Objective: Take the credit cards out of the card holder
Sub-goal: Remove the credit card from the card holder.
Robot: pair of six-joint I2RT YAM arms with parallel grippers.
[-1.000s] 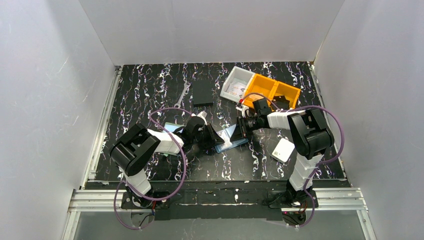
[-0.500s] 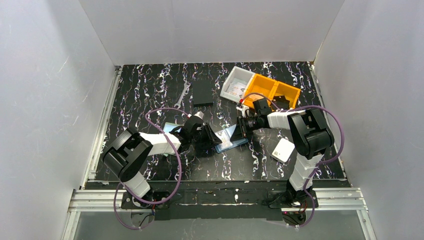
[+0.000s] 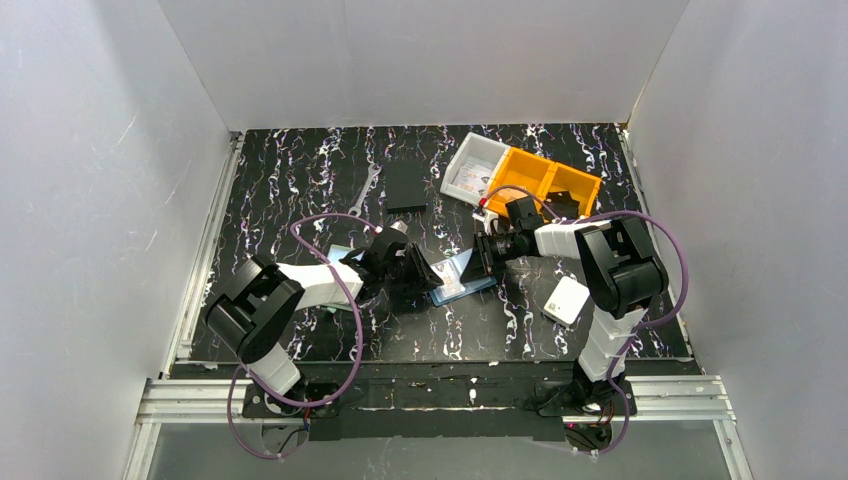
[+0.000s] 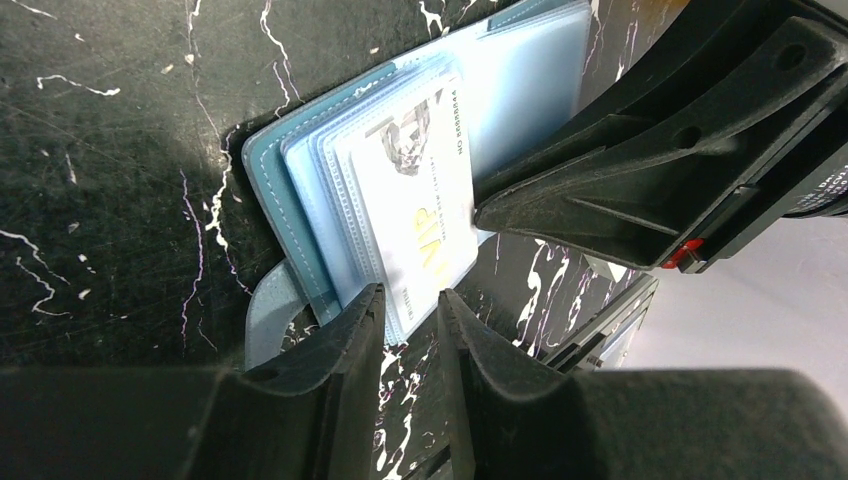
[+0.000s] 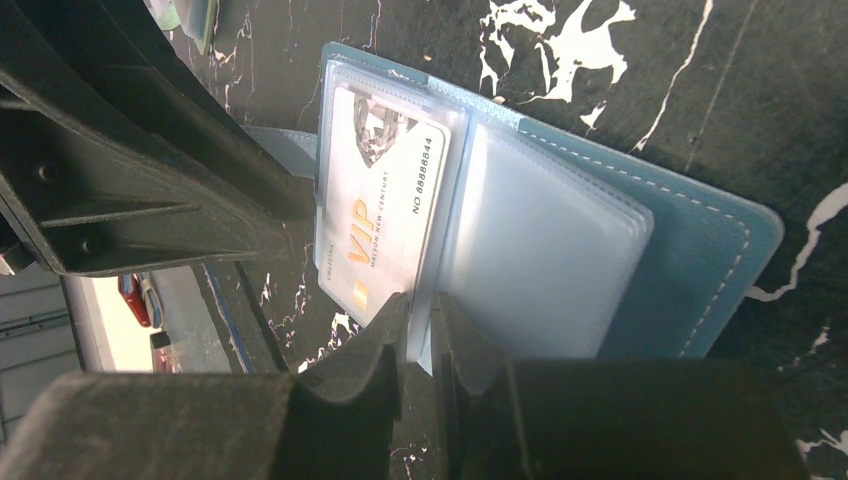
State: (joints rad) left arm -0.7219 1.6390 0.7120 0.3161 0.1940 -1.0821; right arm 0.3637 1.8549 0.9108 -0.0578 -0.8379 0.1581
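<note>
We see the card holder lying open near the middle of the table, between the two arms. The right gripper reaches it from the right. Its jaws are almost together, with the edge of a clear pocket leaf between them, so we judge that it is clamped on the holder and pins it in place.

The left gripper stands at the left end of the holder. Its jaws are a little apart and we see the dark table through the gap, so it grasps nothing. Its tips hover just over the short edge of a credit card.

This card, with the word VIP and a small picture of a diamond, sits in a pocket on the left half of the holder. It seems to stick out a little toward the left gripper, but we are not sure. The pockets on the right half look empty. We cannot tell whether more cards hide behind the VIP card.

A pale flat piece lies on the table just left of the left wrist. It may be a card already taken out, but it is too small to say.

In our judgement the task is only partly done. At least this one card must be pinched and pulled out to the left while the right gripper holds the holder.
</note>
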